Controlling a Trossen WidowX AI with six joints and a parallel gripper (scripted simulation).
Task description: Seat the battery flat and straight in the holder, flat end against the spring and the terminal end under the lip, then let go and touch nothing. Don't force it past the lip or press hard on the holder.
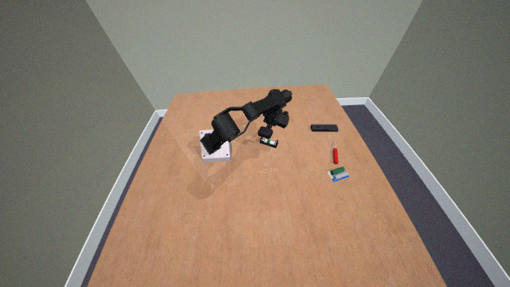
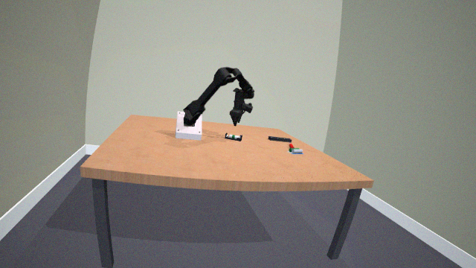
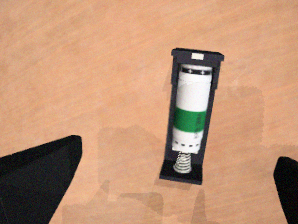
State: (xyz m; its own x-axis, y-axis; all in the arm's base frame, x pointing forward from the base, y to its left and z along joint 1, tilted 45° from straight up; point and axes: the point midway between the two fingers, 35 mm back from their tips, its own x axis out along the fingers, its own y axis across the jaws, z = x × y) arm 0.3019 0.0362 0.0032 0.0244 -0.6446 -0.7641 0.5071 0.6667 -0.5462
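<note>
Two black fingers of the parallel-jaw gripper [image 2: 236, 121] spread wide and empty at the lower corners of the wrist view, white green-banded cylindrical battery [image 3: 192, 108] lying straight in the black rectangular holder [image 3: 168, 159] right of centre, coil spring [image 3: 182, 161] at its lower end, wooden table [image 1: 247, 215] beneath.

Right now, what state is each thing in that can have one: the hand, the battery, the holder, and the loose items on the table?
Black robot hand: open, holding nothing, raised above the holder.
White battery with green band: lying in the holder, straight, touched by nothing.
Black battery holder: flat on the table, filled.
Coil spring: against the battery's end.
Red-handled screwdriver: lying untouched.
Green spare cell: lying on a white-and-blue pack.
</note>
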